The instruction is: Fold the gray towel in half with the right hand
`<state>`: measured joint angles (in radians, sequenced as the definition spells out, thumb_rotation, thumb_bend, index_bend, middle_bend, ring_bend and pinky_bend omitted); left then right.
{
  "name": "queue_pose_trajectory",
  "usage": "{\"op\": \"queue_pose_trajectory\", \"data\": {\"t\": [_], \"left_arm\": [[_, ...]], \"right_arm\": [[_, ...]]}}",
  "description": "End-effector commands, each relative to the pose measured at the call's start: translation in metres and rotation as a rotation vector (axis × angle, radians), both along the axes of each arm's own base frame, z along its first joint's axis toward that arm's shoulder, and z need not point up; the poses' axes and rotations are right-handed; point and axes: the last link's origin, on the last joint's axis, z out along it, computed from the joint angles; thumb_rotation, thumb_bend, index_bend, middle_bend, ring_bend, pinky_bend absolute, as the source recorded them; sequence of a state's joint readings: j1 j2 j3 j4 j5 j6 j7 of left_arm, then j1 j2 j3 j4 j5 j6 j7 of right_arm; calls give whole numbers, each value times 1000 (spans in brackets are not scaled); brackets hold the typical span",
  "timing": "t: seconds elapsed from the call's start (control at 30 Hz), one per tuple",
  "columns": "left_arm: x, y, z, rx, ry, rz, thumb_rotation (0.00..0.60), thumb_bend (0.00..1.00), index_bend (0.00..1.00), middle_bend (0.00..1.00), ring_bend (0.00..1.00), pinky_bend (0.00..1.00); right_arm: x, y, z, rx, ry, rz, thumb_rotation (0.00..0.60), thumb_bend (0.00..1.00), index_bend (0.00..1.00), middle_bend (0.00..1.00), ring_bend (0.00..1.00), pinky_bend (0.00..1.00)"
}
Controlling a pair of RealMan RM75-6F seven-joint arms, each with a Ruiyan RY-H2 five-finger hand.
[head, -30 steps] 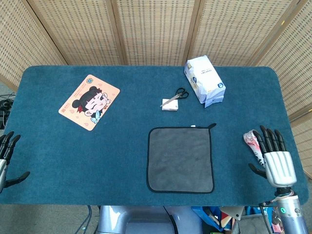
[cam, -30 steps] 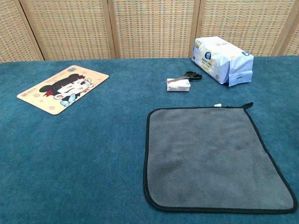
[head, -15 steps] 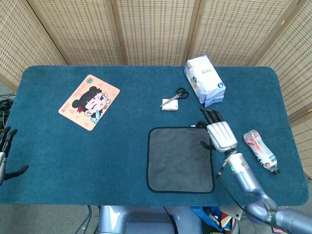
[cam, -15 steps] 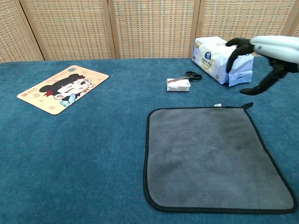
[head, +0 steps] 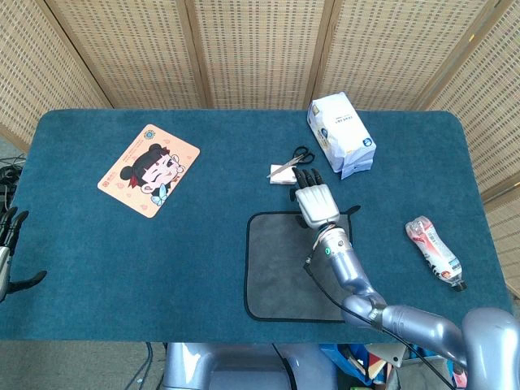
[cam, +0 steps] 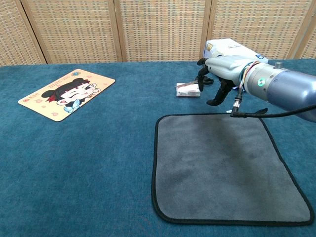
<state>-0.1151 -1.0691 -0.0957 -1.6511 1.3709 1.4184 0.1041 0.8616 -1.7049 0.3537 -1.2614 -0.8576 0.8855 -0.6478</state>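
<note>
The blue surface (head: 122, 260) fills most of the head view, and the gray towel (head: 284, 276) lies flat and unfolded in the lower middle of it, its black-edged square wholly spread out.

The right hand (head: 315, 199) has travelled a long way in a second — from the lower right edge of the frame, past the towel's upper right corner, to a spot above the towel's far edge, near the top middle of the cloth. Its fingers (cam: 201, 75) are spread and pointing downward, holding nothing; in the chest view they hang just beyond the towel's far hem, close to the scissors (head: 299, 155) and the small white block (cam: 188, 90). That suggests the approach is under way but no grasp is made, so the fold has not begun.

The left hand (head: 8, 252) sits at the far left edge, fingers apart and empty, barely shifted.

Smaller things: a cartoon mat (head: 149, 169) at upper left, a white packet (head: 340, 134) at upper right, a bottle (head: 433, 250) at right.
</note>
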Motion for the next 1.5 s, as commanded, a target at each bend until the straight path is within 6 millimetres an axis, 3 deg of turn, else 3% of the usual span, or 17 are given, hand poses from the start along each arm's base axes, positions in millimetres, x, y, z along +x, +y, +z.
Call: {"op": "queue_pose_trajectory", "data": {"t": [0.03, 0.43, 1.0, 1.23, 1.5], "left_arm": [[-1, 0, 0, 2, -1, 3, 600, 111, 0, 0, 0, 0], [-2, 2, -1, -3, -3, 12, 600, 111, 0, 0, 0, 0], [-3, 4, 1, 4, -8, 21, 600, 111, 0, 0, 0, 0], [-3, 5, 1, 2, -7, 21, 600, 110, 0, 0, 0, 0], [-3, 5, 0, 3, -4, 21, 600, 111, 0, 0, 0, 0]], "right_arm": [[0, -5, -15, 20, 37, -42, 600, 366, 406, 0, 0, 0], [-25, -11, -26, 48, 67, -160, 600, 369, 406, 0, 0, 0], [-29, -15, -37, 74, 89, -181, 600, 466, 427, 0, 0, 0], [-29, -14, -40, 93, 84, -184, 600, 470, 517, 0, 0, 0], [-29, -12, -38, 101, 60, -188, 600, 540, 608, 0, 0, 0]]}}
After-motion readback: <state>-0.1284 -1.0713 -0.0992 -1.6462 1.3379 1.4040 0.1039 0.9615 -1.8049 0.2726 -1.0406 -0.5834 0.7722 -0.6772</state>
